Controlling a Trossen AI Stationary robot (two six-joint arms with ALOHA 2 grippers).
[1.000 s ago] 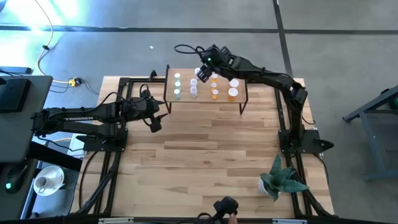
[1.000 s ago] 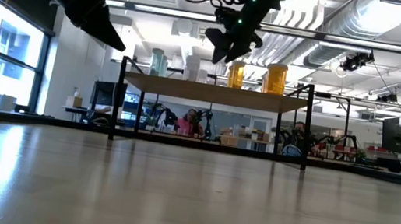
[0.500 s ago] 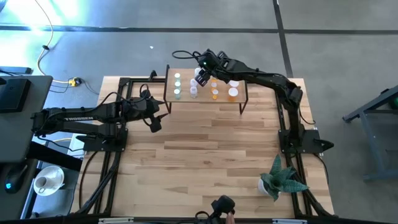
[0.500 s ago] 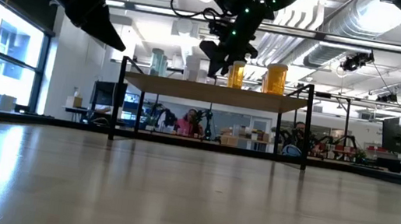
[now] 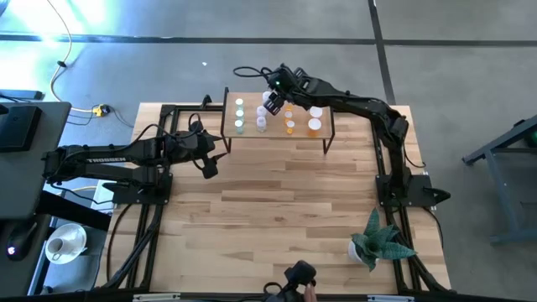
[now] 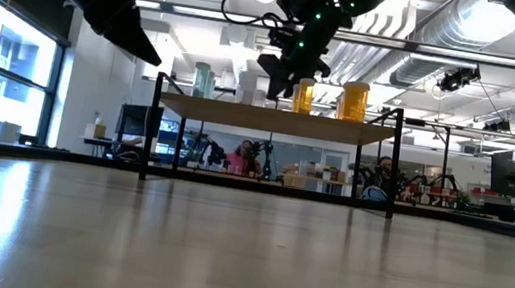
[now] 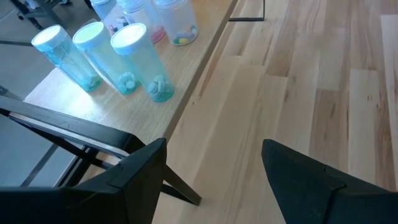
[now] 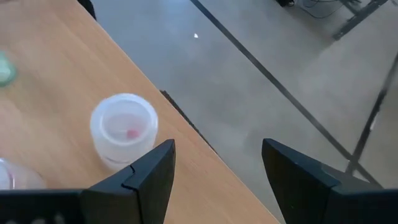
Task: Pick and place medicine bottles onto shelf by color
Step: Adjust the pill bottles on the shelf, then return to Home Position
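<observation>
The shelf stands at the table's far edge on thin black legs. On it, pale green bottles stand at the left, whitish ones in the middle and orange ones at the right. They all rest upright on their bases. My right gripper hovers open and empty over the shelf's far edge, above the whitish group. One whitish bottle shows just ahead of its fingers. My left gripper waits open and empty left of the shelf, raised above the table.
The shelf's far edge drops to the floor. A potted plant stands near the table's right front corner. A dark object sits at the near edge. A white cup lies off the table's left.
My right gripper has moved a little toward the table's left edge and down, closer to the whitish bottles on the shelf, and is still moving slowly. The bottles have stayed in place.
</observation>
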